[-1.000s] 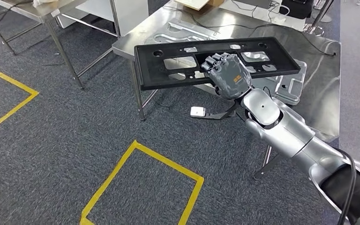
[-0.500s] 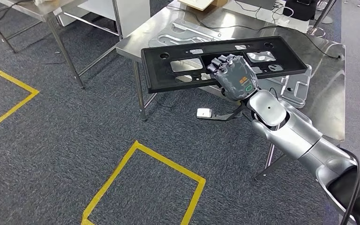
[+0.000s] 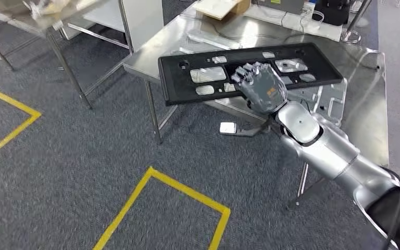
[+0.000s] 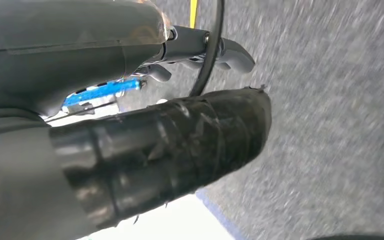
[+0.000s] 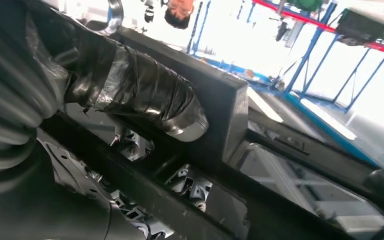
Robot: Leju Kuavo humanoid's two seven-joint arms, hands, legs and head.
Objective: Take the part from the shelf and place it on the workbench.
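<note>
My right hand (image 3: 260,86) grips the near edge of a long black plastic panel (image 3: 187,83) with several cut-outs. The panel is held roughly level above the steel workbench (image 3: 367,114), its left end sticking out past the bench's near edge over the floor. Up close in the right wrist view, the taped thumb (image 5: 145,97) presses on the black panel (image 5: 230,115) from below, fingers over it. My left hand (image 4: 155,155) hangs over grey carpet, its taped thumb in front; I cannot tell how its fingers lie.
Silver metal parts (image 3: 323,101) lie on the workbench under the panel. A cardboard box (image 3: 221,7) and cables sit at its far end. A second steel table (image 3: 41,15) stands at the far left. Yellow tape squares (image 3: 161,182) mark the carpet.
The whole picture has shifted and blurred, so the camera moved. My right hand and the panel sit a little further over the workbench than a second ago.
</note>
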